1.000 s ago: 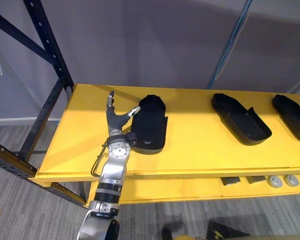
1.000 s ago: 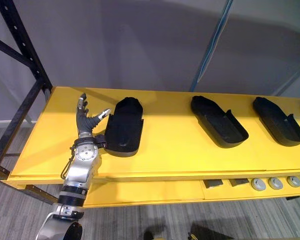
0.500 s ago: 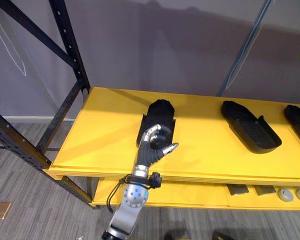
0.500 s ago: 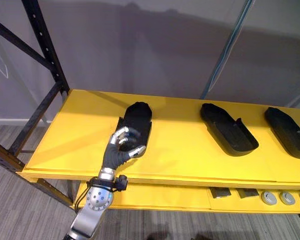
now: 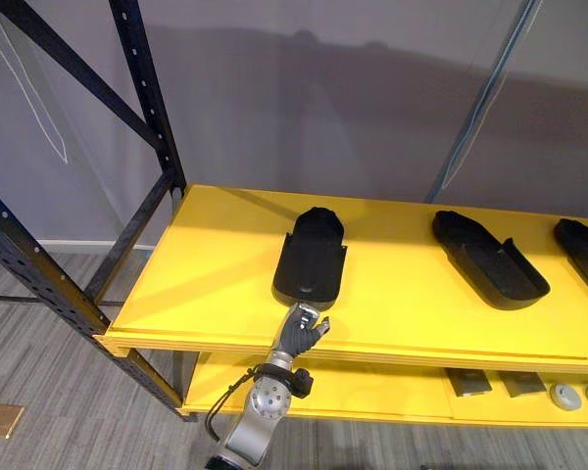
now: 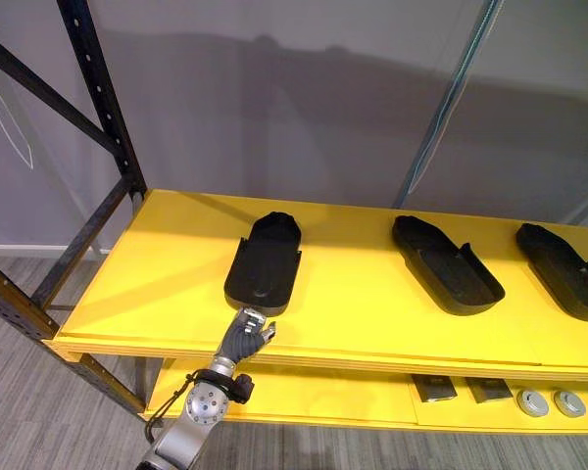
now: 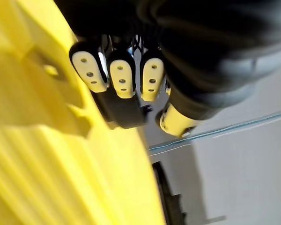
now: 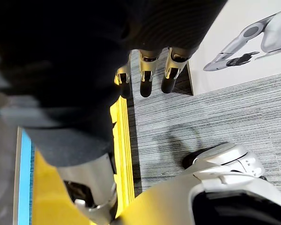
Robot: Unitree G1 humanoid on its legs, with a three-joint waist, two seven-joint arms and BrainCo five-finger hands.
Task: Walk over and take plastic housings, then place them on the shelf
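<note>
Just beyond left robot hand (image 5: 299,330), plastic housing (image 5: 312,260) on shelf (image 5: 402,294)

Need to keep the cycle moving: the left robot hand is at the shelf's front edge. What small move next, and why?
Probably draw the left robot hand back off the yellow shelf. It sits at the front edge, curled and empty, just in front of the nearest black housing, which lies flat on the shelf. The right robot hand hangs open, empty.
</note>
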